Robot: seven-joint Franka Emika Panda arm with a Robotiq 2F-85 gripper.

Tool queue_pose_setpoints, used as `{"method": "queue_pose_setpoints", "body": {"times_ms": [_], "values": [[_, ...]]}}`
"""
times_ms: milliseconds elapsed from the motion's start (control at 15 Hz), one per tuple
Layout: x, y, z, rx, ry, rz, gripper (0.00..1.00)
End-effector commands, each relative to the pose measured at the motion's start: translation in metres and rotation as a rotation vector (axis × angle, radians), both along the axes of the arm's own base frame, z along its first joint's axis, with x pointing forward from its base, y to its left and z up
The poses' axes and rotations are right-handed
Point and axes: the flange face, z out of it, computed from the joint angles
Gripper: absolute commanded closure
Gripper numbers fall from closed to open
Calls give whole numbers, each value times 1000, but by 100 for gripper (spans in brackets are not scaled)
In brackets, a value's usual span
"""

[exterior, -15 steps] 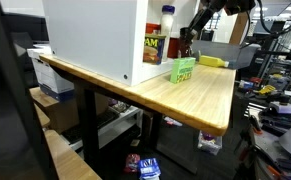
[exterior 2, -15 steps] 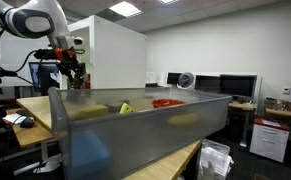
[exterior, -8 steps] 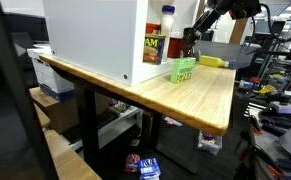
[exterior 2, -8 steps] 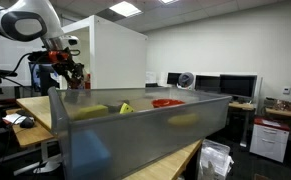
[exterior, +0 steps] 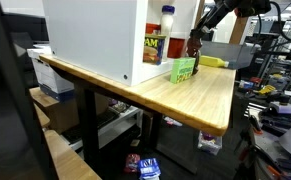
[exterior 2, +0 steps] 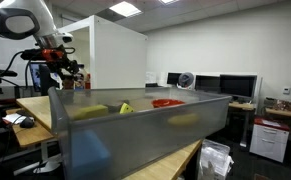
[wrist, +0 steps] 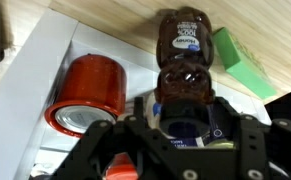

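In the wrist view my gripper (wrist: 191, 130) comes in from the bottom, its jaws spread on either side of a brown bottle that fills most of the gap. Just beyond it is a white bottle. A red can (wrist: 85, 92) lies to the left in the white box and a green box (wrist: 241, 62) to the right on the wooden table. In both exterior views the gripper (exterior: 196, 42) (exterior 2: 65, 76) hangs low over the table beside the big white box (exterior: 95, 35).
A white bottle with a blue cap (exterior: 167, 20) and a yellow-labelled can (exterior: 153, 47) stand in the white box; the green box (exterior: 184, 69) and a yellow object (exterior: 214, 61) share the wooden table (exterior: 200, 100). A translucent bin (exterior 2: 135, 135) blocks the foreground in an exterior view.
The arm has shifted sideways, with the gripper moving away from the white box. The jaws have spread wider around the brown bottle.
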Motion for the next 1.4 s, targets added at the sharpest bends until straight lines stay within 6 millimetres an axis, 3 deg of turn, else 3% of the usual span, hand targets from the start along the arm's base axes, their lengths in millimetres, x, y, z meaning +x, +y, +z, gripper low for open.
{"method": "queue_pose_setpoints", "body": {"times_ms": [0, 533, 1000, 1133, 1333], "values": [[-6, 3, 15, 6, -36, 25, 3], [-14, 4, 19, -5, -47, 36, 0], [-18, 7, 2, -59, 67, 113, 0], [-17, 8, 0, -59, 69, 118, 25], [-14, 8, 0, -48, 63, 112, 40]]}}
